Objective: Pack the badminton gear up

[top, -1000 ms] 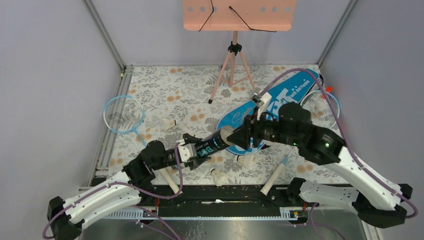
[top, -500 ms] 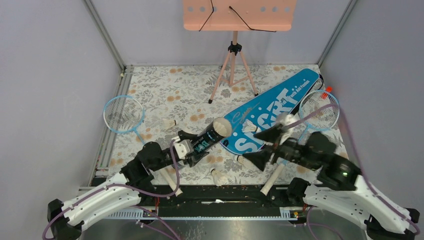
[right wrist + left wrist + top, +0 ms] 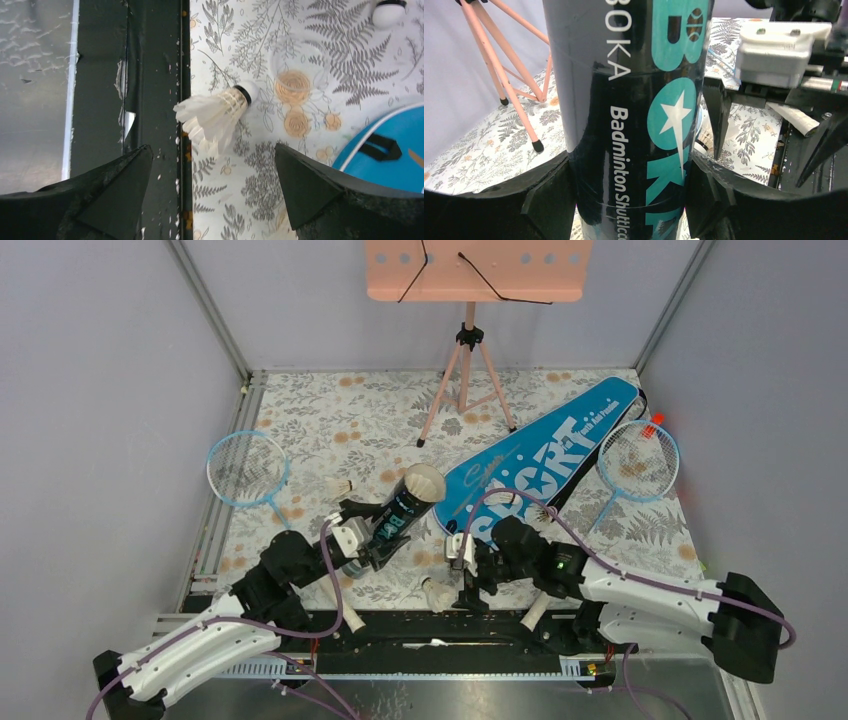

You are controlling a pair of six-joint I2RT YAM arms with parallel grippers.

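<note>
The blue SPORT bag [image 3: 545,465] has not shifted and is not yet packed. The two rackets [image 3: 247,467] also lie where they did, one well to the bag's left and one against its right edge.

The black shuttlecock tube [image 3: 400,520] is still pinched across its body by the left gripper [image 3: 365,540]. Its mouth, white with feathers, now sits just left of the bag's wide end.

The big change is the right gripper [image 3: 465,580]. A second ago it was at the tube's mouth. It has since swung down to the near side of the bag with its jaws spread wide. It now hangs over a loose shuttlecock [image 3: 215,112] that lies between its fingers, untouched.

My reading is that one shuttlecock has just gone into the tube and this one is being lined up next.
</note>
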